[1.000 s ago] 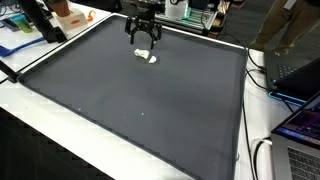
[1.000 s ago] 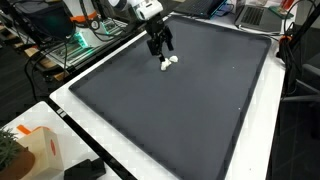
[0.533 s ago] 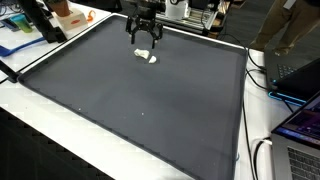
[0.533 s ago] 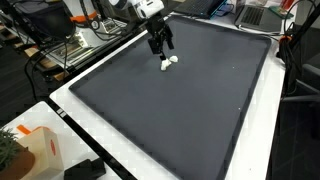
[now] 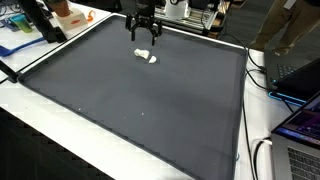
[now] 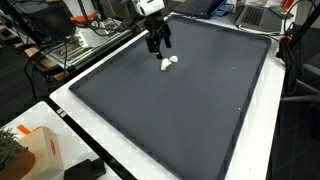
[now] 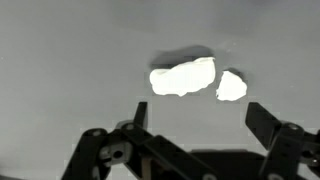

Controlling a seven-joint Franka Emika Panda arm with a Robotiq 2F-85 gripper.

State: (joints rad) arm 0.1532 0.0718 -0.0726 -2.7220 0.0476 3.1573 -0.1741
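Hovering | tool (image 5: 145,41) spread wide, empty | above 2 white pieces (image 5: 148,57) | touching nothing

The two small white lumps (image 7: 183,77) were washed out, their kind impossible to tell. The wrist view's bottom edge cut off the black tool (image 7: 195,110).

- The gripper (image 7: 200,120) enters from the bottom edge, its jaws standing wide apart.
- Two dark fingers (image 7: 262,118) rise at either side of the lower frame.
- A larger white piece (image 7: 183,78), elongated, lies on the grey mat (image 7: 60,55) above the fingertips, apart from them.
- A smaller white piece (image 7: 231,86) lies just beside it, a narrow gap between them.
- The larger piece casts a soft shadow along its upper edge.
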